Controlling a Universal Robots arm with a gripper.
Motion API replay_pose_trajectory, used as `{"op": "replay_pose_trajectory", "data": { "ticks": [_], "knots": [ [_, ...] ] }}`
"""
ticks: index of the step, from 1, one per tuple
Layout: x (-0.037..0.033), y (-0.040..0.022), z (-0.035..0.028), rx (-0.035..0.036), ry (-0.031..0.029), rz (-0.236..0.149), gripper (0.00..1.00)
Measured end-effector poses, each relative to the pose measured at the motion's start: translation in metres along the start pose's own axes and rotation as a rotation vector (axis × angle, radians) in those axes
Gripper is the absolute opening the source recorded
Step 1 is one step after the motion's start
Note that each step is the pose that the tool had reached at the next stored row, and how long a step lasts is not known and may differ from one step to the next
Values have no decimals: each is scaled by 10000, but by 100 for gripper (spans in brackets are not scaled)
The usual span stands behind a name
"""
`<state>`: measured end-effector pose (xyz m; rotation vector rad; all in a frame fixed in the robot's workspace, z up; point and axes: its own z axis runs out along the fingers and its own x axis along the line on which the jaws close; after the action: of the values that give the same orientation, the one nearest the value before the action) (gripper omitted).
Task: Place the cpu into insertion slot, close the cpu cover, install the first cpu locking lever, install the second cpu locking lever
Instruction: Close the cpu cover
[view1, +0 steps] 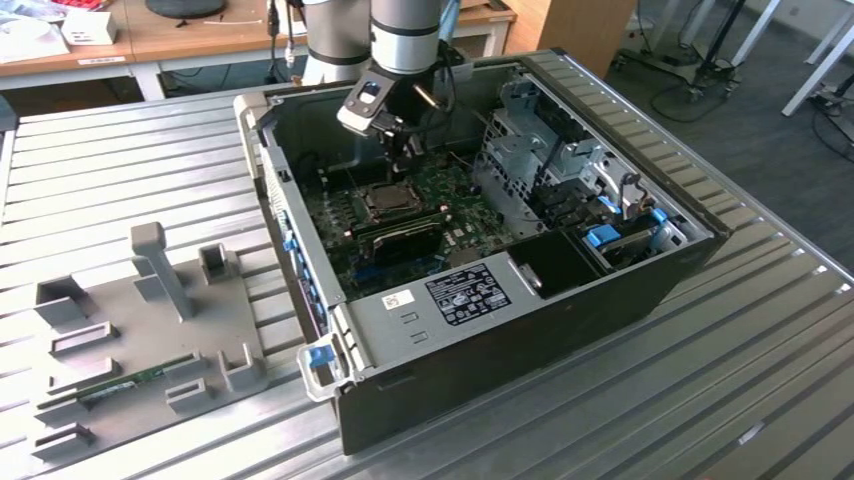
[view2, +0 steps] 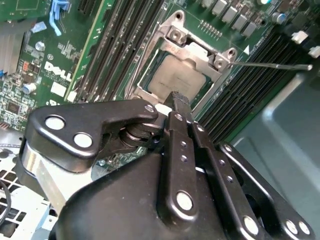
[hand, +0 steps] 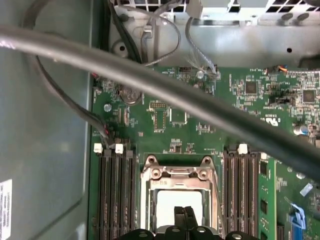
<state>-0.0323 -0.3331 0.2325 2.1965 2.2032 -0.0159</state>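
Inside the open computer case (view1: 667, 270), the insertion slot (view1: 387, 198) sits on the green board. The silvery cpu (view2: 170, 77) (hand: 170, 205) lies in it. The shiny cpu cover (view2: 197, 52) (hand: 180, 175) lies flat around the chip. A thin locking lever (view2: 270, 65) juts sideways from a socket corner, over the memory slots. My gripper (view1: 400, 152) (view2: 176, 97) (hand: 185, 212) hovers just above the near edge of the socket with its black fingers shut together and nothing between them.
Long black memory slots (hand: 115, 195) flank the socket on both sides. A thick grey cable (hand: 165, 90) crosses in front of the first wrist camera. Drive cages (view1: 561, 160) fill the case at the exterior view's right. A grey fixture plate (view1: 134, 330) lies outside the case.
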Motion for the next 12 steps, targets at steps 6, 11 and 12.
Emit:
{"op": "replay_pose_trajectory", "data": {
  "ticks": [6,11,12],
  "knots": [
    [0,-3,0,0,0,0,10],
    [0,-3,1,-14,7,-489,10],
    [0,-3,1,-19,9,-654,10]
  ]
}}
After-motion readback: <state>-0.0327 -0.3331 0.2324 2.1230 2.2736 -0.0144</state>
